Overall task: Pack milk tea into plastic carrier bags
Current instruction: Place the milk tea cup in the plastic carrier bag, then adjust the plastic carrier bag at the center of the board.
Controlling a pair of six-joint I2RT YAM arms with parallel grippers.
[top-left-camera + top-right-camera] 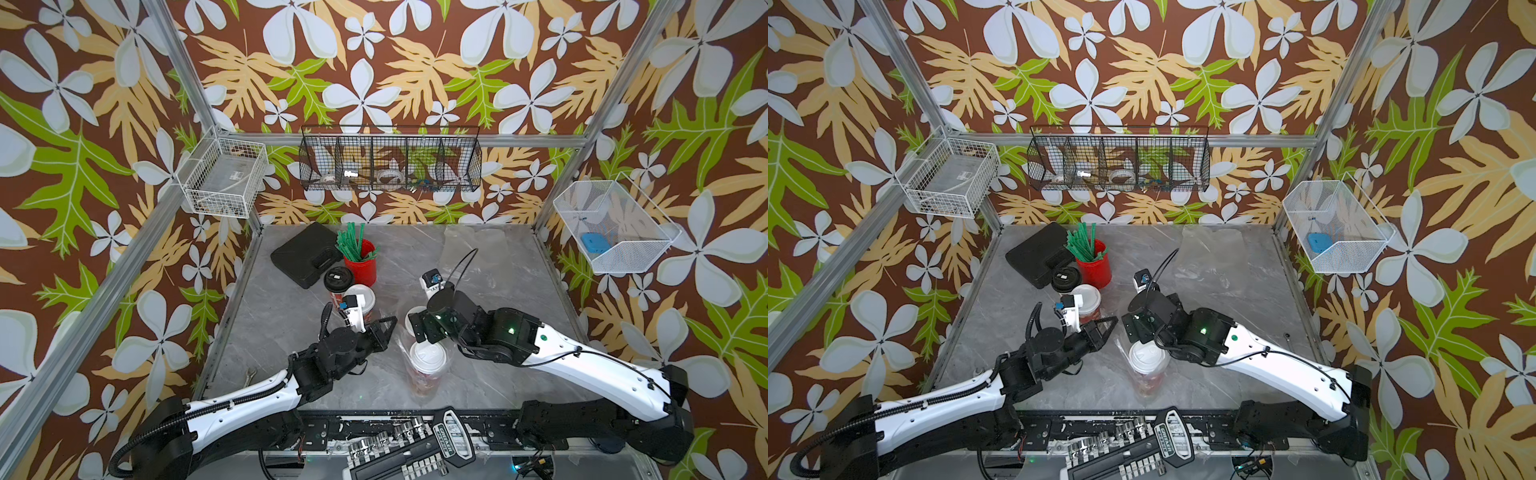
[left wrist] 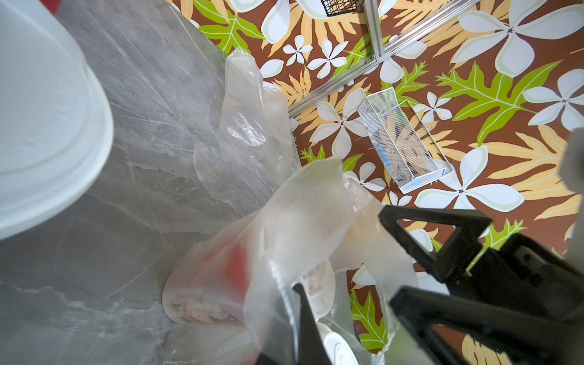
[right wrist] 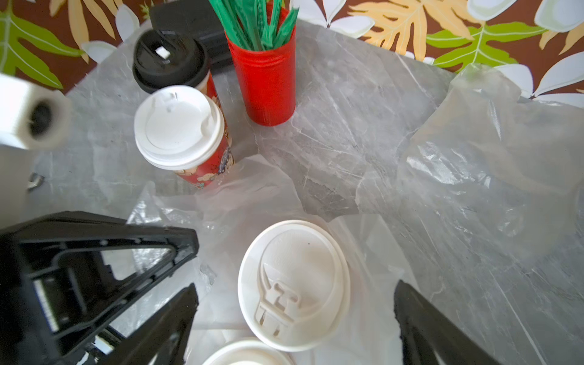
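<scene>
The fingers (image 3: 420, 322) of the right gripper (image 3: 295, 286) are spread wide, one on each side of a white-lidded cup (image 3: 294, 252), and they do not touch it. This cup stands upright inside the clear carrier bag (image 3: 227, 218), just beside a second white-lidded cup (image 1: 428, 357) that is also in the bag. From the open fingers I judge that the cup is set down and released.

The left gripper (image 1: 390, 323) is pressed shut and appears to pinch the bag's edge, probably to hold the mouth lifted and open for loading.

Farther back, the black-lidded cup (image 1: 338, 279) and a third white-lidded cup (image 1: 362, 296) stand close together, not packed, beside the red cup of straws (image 1: 360, 266). A spare bag (image 1: 478, 249) lies flat on the table (image 1: 282, 332) at the far side, likely for those two.
</scene>
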